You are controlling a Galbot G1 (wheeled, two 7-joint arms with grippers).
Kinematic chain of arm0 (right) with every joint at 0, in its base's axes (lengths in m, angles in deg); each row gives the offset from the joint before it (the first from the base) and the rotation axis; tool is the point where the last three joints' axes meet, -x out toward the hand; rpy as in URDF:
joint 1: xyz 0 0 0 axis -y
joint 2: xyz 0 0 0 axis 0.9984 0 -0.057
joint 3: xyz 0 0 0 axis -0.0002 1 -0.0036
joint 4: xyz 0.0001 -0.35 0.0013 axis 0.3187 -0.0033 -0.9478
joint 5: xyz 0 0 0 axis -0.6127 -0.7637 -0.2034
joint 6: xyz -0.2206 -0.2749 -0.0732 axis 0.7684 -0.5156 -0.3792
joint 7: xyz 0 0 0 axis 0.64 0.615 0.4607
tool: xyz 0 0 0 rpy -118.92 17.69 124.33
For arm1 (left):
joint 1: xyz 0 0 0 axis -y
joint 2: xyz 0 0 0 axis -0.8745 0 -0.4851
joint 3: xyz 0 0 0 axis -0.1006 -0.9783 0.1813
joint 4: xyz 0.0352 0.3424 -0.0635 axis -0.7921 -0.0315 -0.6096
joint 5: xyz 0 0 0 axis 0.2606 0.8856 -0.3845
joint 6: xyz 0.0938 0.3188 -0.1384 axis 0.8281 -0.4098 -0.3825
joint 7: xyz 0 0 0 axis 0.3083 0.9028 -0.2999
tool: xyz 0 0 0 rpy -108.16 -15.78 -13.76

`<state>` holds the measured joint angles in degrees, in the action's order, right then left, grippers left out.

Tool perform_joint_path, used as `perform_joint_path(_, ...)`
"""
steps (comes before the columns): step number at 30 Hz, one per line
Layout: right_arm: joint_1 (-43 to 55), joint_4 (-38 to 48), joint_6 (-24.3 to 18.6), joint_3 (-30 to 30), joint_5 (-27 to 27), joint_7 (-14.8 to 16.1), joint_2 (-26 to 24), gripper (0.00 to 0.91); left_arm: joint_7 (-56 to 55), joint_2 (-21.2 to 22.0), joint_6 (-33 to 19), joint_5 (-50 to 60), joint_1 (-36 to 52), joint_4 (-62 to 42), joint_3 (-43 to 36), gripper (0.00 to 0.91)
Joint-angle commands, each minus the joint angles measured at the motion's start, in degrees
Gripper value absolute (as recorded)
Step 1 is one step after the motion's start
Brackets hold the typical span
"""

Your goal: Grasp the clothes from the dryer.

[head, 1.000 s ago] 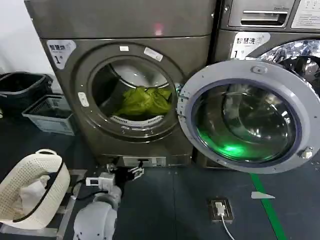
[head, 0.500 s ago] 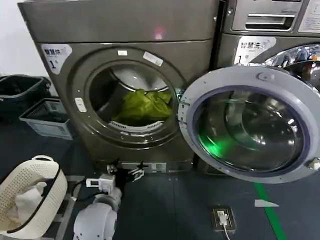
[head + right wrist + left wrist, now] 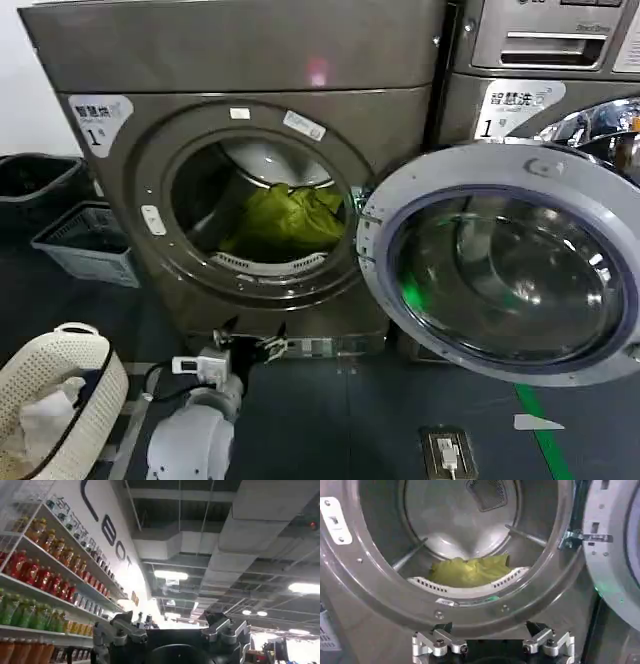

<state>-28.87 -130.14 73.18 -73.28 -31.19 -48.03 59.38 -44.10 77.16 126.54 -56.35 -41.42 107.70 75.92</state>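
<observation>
The dryer (image 3: 250, 50) is a dark grey-bronze front loader with a "1" sticker and a small red light. Its silver-rimmed glass door (image 3: 500, 262) is swung open to the right. The clothes (image 3: 285, 222), a lime-green bundle, lie at the bottom of the drum. My left gripper (image 3: 250, 343) hangs low in front of the dryer's base, below the porthole. In the left wrist view the left gripper (image 3: 490, 628) is open and empty, facing the porthole rim (image 3: 370, 580), with the clothes (image 3: 470, 571) beyond the lip. My right gripper (image 3: 170, 619) points up at a ceiling, open and empty.
A cream basket (image 3: 60, 380) with white cloth stands at the lower left. A grey crate (image 3: 85, 245) and a dark bin (image 3: 35, 180) sit left of the dryer. A second machine (image 3: 540, 60) stands behind the open door. A floor socket (image 3: 447, 452) lies at the lower right.
The dryer mouth and door have grown larger and slid lower in the head view, and the basket has drifted toward the lower left corner. The left gripper keeps its place in the picture.
</observation>
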Motion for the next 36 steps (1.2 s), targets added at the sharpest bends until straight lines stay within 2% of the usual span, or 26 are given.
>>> perform_joint_path(1,0.05,0.15,0.01,-0.17,0.02,0.01,-0.05,0.907,-0.03,0.03,2.80,0.03,0.31,-0.12,-0.09,0.907)
perform_joint_path(36,-0.45,1.25,0.04,-1.94,-0.09,0.07,0.24,0.907,0.33,-0.05,2.80,-1.12,0.48,-0.11,0.17,0.907)
